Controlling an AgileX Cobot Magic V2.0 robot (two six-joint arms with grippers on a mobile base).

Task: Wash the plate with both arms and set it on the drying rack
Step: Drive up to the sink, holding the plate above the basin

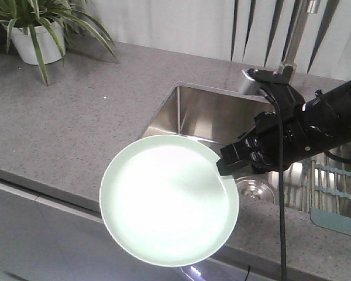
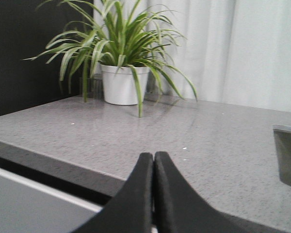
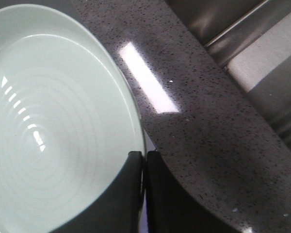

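Tabletop of grey speckled stone takes up most of the scene, with a steel sink sunk into it toward the right. The right arm reaches in from the right edge across the sink's front corner. It carries the plate, which is off every surface: it hangs in the air over the front strip of the tabletop, just in front of the sink, with its hollow face turned up and toward the front camera. Holding it by one edge leaves nearly the whole face bare, which would suit a second arm coming in to wipe it (a judgement, since no sponge or cloth shows anywhere). The drying rack lies across the sink's right side, behind and beneath the arm, well apart from the plate and with nothing visible on its bars. A potted plant stands at the far left corner, out of the way, and the faucet rises behind the sink; no water can be seen running. The round drain sits in the basin floor just beside the plate's right rim in the front view. The right fingers are pinched narrow on the plate's rim, one on the face and one behind it, a thin grip that a tilt could loosen. The left fingers are pressed flat together with nothing between them, low by the tabletop's front edge and pointing toward the plant, so washing looks not yet begun.
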